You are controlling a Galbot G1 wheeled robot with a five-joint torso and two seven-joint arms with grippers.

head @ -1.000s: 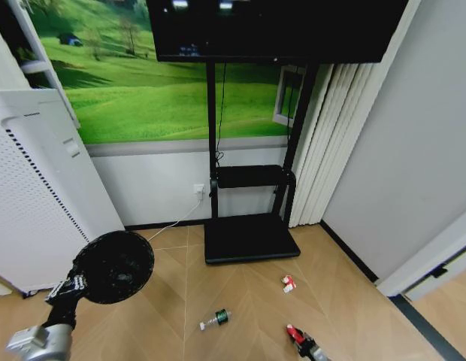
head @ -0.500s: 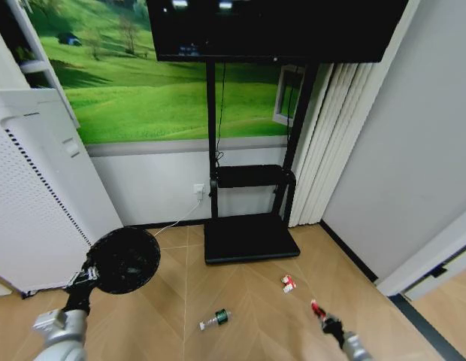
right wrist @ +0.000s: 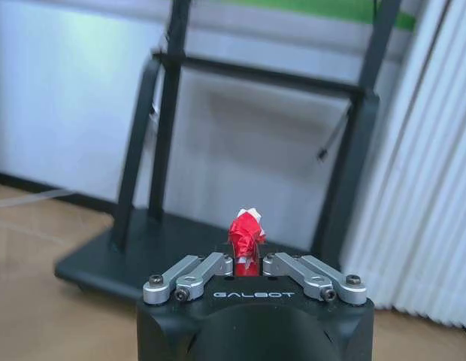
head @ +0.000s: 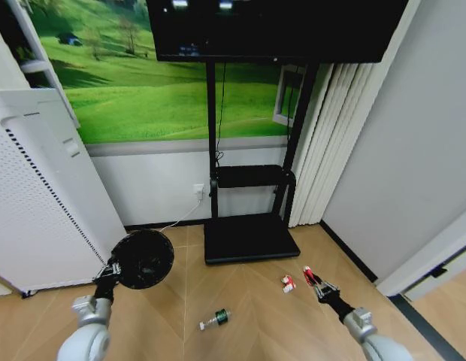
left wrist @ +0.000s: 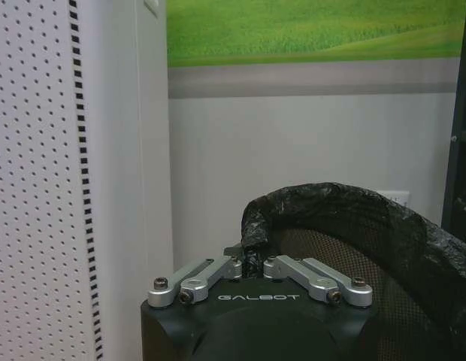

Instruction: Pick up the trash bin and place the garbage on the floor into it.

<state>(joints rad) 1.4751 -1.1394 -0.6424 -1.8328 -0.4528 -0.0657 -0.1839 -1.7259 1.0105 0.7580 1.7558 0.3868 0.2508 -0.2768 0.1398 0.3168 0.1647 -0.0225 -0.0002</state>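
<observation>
nearby, tv stand (head: 250,226) behind garbage (head: 288,283)

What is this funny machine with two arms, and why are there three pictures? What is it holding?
It's a robot with two arms and a camera on its head. The big picture looks down from its head; the other two come from small cameras on each wrist. Its left gripper is pinching the rim of a black trash bin, held up off the floor. Its right gripper is squeezing a crumpled red piece of garbage. On the wooden floor lie a little bottle with a green label and a red-and-white packet. Beside the robot stands a tall white appliance with holes.
</observation>
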